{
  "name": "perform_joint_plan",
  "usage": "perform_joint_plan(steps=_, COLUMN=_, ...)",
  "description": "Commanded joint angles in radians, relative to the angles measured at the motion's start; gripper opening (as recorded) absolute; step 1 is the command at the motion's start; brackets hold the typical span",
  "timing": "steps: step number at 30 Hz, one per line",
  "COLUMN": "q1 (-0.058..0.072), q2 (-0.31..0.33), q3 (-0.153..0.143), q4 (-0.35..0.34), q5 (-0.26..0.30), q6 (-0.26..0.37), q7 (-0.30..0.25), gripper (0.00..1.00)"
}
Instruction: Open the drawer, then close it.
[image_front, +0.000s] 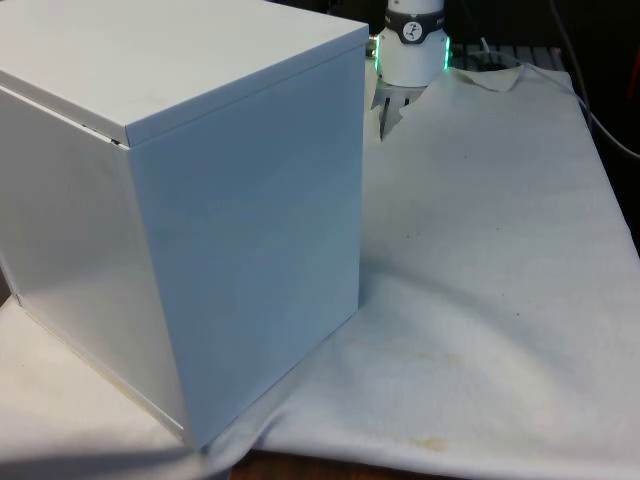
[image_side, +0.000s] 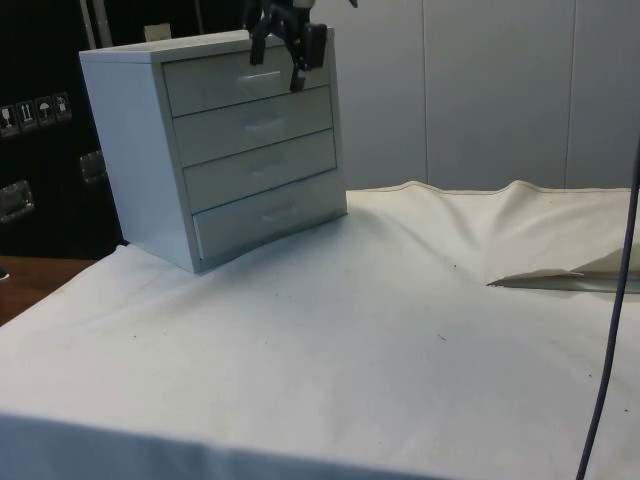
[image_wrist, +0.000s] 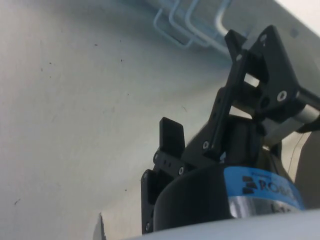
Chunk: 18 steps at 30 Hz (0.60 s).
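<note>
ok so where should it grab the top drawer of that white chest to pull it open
Probably by the thin bar handle at the middle of the top drawer, coming straight at the chest's drawer face. The handle runs crosswise and stands off the panel, so one finger above and one below should hook it. The end effector hangs in front of that drawer, fingers open.

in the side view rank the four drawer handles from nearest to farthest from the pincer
Measured from the pincer, at the chest's top front:
1. Top drawer handle, level with the fingertips.
2. Second drawer handle, just below.
3. Third drawer handle, lower still.
4. Bottom drawer handle, nearest the cloth.
</note>
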Motion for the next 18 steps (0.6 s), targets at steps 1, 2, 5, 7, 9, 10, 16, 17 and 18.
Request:
perform_joint_plan(steps=1, q1=-0.004, q2=0.004, q3=-0.003, q4=0.000, q5=-0.017, q6=0.011, q7=0.005, gripper=1.00)
perform_joint_plan(steps=2, q1=-0.004, q2=0.005, q3=-0.004, q4=0.000, q5=-0.016, q6=0.011, q7=0.004, gripper=1.00)
perform_joint_plan(steps=5, q1=-0.004, q2=0.009, q3=-0.009, q4=0.002, q5=-0.014, q6=0.009, q7=0.005, gripper=1.00)
perform_joint_plan(steps=7, q1=-0.004, q2=0.012, q3=-0.012, q4=0.004, q5=-0.014, q6=0.008, q7=0.006, gripper=1.00)
perform_joint_plan(steps=9, q1=-0.003, q2=0.016, q3=-0.014, q4=0.006, q5=-0.012, q6=0.007, q7=0.006, gripper=1.00)
perform_joint_plan(steps=10, q1=-0.004, q2=0.020, q3=-0.017, q4=0.008, q5=-0.009, q6=0.008, q7=0.005, gripper=1.00)
perform_joint_plan(steps=16, q1=-0.002, q2=0.033, q3=-0.025, q4=0.018, q5=-0.004, q6=0.007, q7=0.002, gripper=1.00)
perform_joint_plan(steps=17, q1=-0.002, q2=0.035, q3=-0.026, q4=0.020, q5=-0.004, q6=0.007, q7=0.003, gripper=1.00)
perform_joint_plan(steps=18, q1=-0.002, q2=0.038, q3=-0.027, q4=0.022, q5=-0.004, q6=0.007, q7=0.003, gripper=1.00)
